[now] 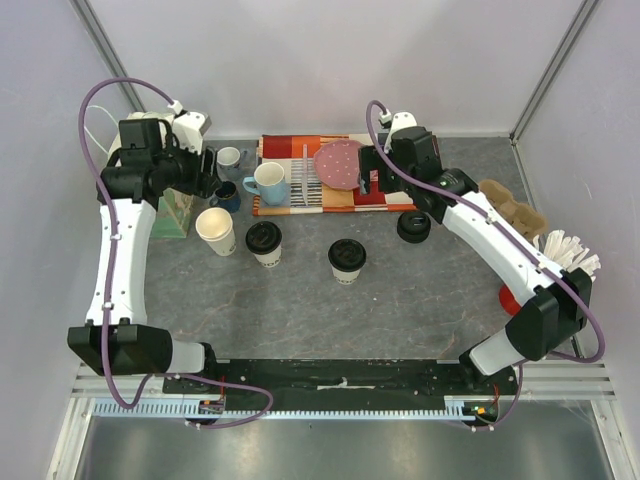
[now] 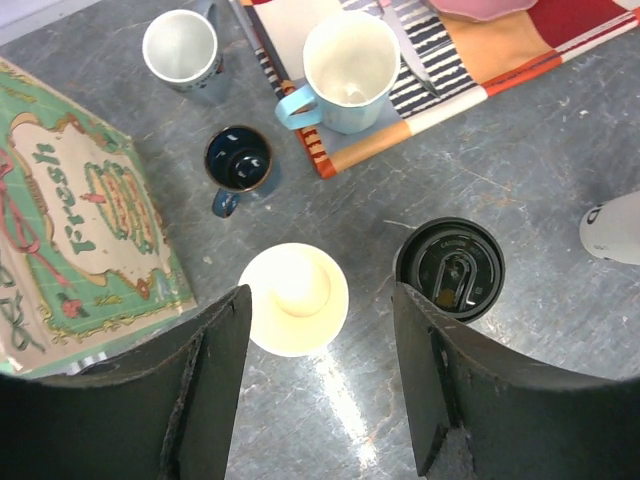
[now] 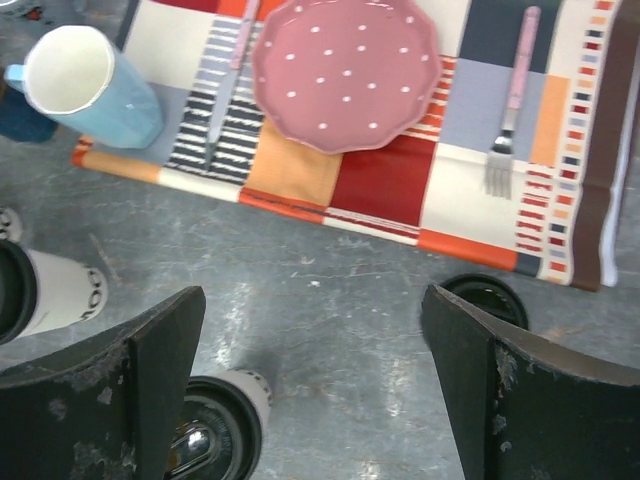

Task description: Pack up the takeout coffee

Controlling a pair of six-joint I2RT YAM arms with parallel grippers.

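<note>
Both grippers stand open and hold nothing. The left gripper (image 2: 320, 325) has its jaws spread. Framed between its finger tips, at lower centre of the left wrist view, is the uncovered cup (image 2: 293, 298), upright and showing its pale inside. The right gripper (image 3: 310, 300) is spread wide over the grey table (image 3: 330, 260). The loose lid (image 3: 485, 298) lies at the lower right of that view, partly behind the right-hand finger and just below the edge of the placemat (image 3: 400, 190).

In the overhead view, the first lidded cup (image 1: 264, 242) stands just right of the uncovered one at centre left. The second lidded cup (image 1: 347, 259) stands apart at the centre. The cardboard carrier (image 1: 512, 212) sits at the right edge, partly under the right arm, and the pockets that show look empty.

Judged from this, the job is under halfway: two coffees are capped, but the third needs the lid (which lies well apart from its cup). None has yet gone into the carrier, presumably where they belong.
</note>
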